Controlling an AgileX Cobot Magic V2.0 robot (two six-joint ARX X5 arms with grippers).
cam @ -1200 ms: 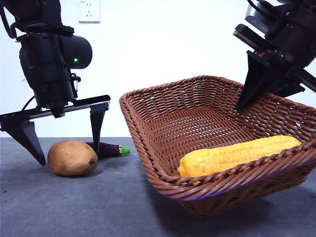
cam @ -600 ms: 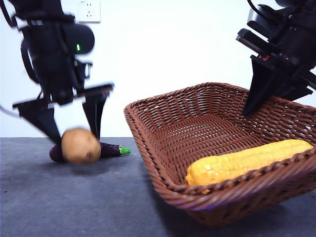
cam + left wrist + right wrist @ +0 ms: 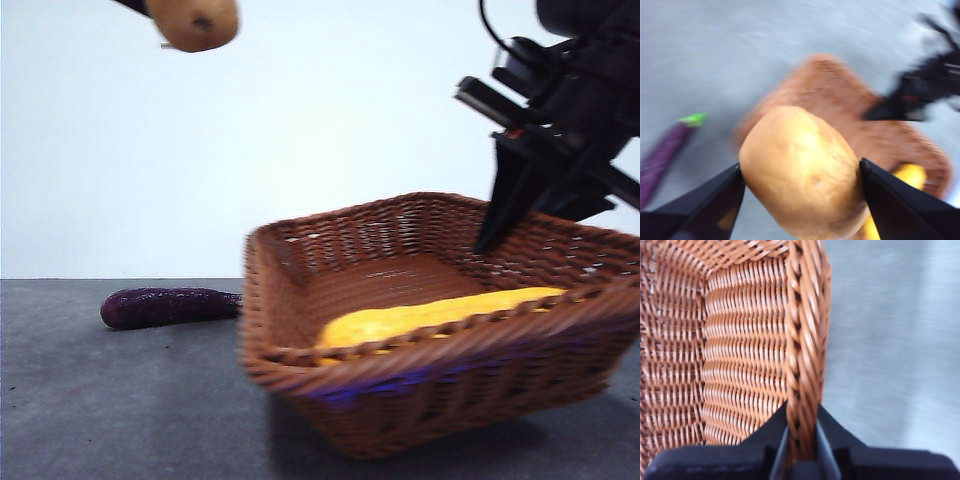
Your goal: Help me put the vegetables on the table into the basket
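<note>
Two claws are at work. The left claw point(image 3: 800, 175) grips the rounded brown potato point(image 3: 195, 22) between its black jaws, high in the air above the counter's point(image 3: 120, 400) left part. The right claw point(image 3: 801, 440) is clamped on the braided rim of the shallow dark-brown woven wicker basket point(image 3: 440, 375), holding its far right side; the basket looks tilted. The large yellow corn cob point(image 3: 430, 315) lies inside it. The slim dark-purple eggplant point(image 3: 165, 305) rests on the counter just left of the basket.
</note>
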